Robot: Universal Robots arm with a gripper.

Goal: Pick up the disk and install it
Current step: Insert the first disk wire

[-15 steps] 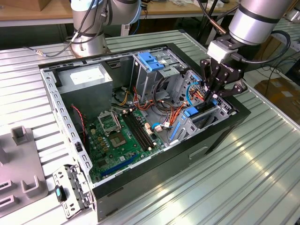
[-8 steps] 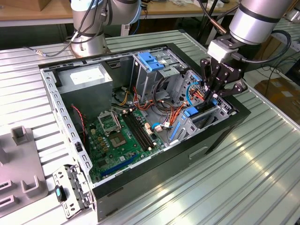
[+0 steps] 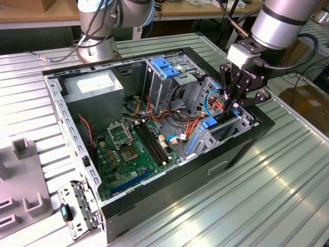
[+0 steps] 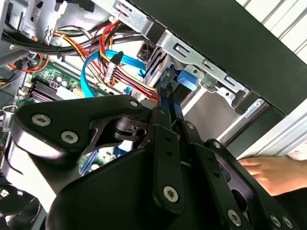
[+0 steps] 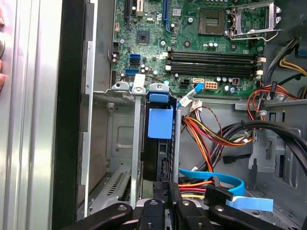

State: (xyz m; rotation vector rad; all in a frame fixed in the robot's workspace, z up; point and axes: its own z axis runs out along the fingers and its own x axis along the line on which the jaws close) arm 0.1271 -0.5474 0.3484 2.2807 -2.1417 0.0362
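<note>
Disk: the disk (image 5: 160, 143) stands on edge in the metal drive bay (image 5: 136, 124) at the corner of the open computer case (image 3: 241, 149) on the exterior view's right; in the first wrist view its blue carrier tab and dark body show between the bay's rails.
Gripper: the gripper (image 3: 232, 103) sits at the disk's cable-side end, reaching down into that bay.
Jaws: nearly together on the disk's blue carrier edge, as the second wrist view suggests (image 4: 168, 103); I judge them gripping it.
Progress: pick-up looks done, and the disk is well into its bay. Whether it is fully seated and latched I cannot tell.
Exterior view adds: the whole case, the motherboard (image 3: 131, 149), the grey power supply (image 3: 95, 85) in the far corner, the blue latch (image 3: 164, 67) on the upper cage.
First wrist view adds: the disk's depth in the bay, the blue data cable (image 5: 216, 179) near it.
Second wrist view adds: a person's hand (image 4: 273, 172) resting on the table outside the case.
</note>
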